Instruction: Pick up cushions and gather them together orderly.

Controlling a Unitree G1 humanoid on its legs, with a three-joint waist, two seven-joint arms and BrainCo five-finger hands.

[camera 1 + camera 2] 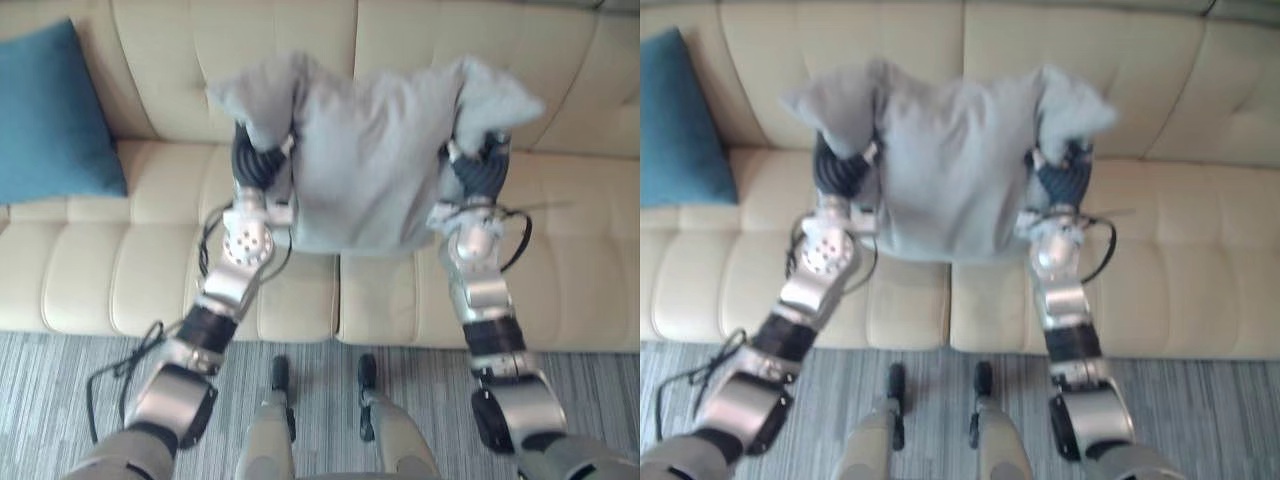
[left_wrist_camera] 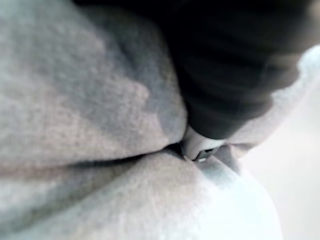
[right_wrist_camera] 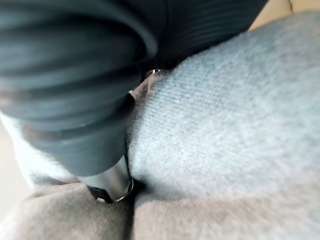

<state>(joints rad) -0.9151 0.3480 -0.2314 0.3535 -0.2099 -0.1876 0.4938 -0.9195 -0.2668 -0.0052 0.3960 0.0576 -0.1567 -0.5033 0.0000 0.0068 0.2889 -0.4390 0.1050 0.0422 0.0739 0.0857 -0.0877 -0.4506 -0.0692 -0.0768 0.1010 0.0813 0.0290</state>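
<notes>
A grey cushion (image 1: 370,160) hangs in the air in front of the cream sofa's backrest, held between my two hands. My left hand (image 1: 258,160) presses into its left side and my right hand (image 1: 482,170) into its right side, and the cushion's top corners bulge over both. In the left wrist view the cloth (image 2: 75,100) folds around my left hand (image 2: 235,65). The right wrist view has the cloth (image 3: 235,125) creased against my right hand (image 3: 75,75). A blue cushion (image 1: 50,115) leans on the backrest at the sofa's far left.
The cream sofa (image 1: 100,270) spans the whole width, its seat bare below the grey cushion and to the right. A grey striped carpet (image 1: 60,370) lies in front of it.
</notes>
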